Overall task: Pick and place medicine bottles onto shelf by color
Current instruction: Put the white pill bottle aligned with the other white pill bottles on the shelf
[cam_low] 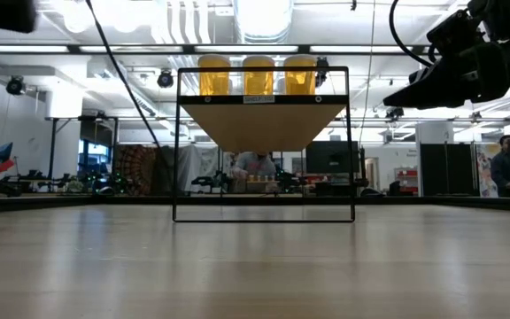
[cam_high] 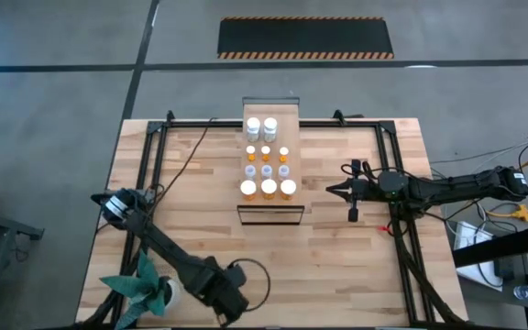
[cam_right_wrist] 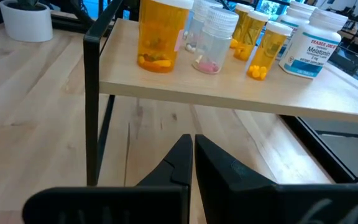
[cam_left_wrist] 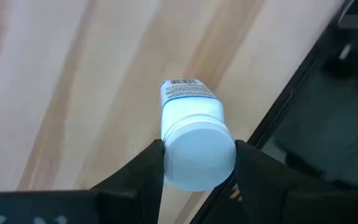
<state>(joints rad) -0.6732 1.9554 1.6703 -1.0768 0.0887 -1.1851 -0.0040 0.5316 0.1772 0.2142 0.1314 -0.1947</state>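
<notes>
Several medicine bottles (cam_high: 269, 158) with white caps stand upright on the light-wood shelf (cam_high: 291, 124) at the table's middle: white ones at the far end, small orange and clear ones in the middle, large orange ones at the near end (cam_low: 258, 76). My right gripper (cam_high: 331, 190) is shut and hangs in the air just right of the shelf's near end; its wrist view looks at the shelf (cam_right_wrist: 229, 93) from the side. My left gripper (cam_high: 232, 307) is near the table's near edge, shut on a white medicine bottle (cam_left_wrist: 191, 112). My left gripper (cam_left_wrist: 197, 144) pinches the white bottle at its cap end (cam_left_wrist: 197, 158), one finger (cam_left_wrist: 151, 171) on either side. The bottle lies along the fingers, its labelled body pointing away from the wrist over the tabletop. Whether its base rests on the table I cannot tell.
A white pot with a green plant (cam_high: 145, 289) stands at the table's near left corner, beside my left arm. A dark metal frame (cam_high: 149, 183) runs along the table's sides. A cable loop (cam_high: 255, 275) lies by my left gripper. Bare tabletop (cam_high: 337, 266) lies in front of the shelf.
</notes>
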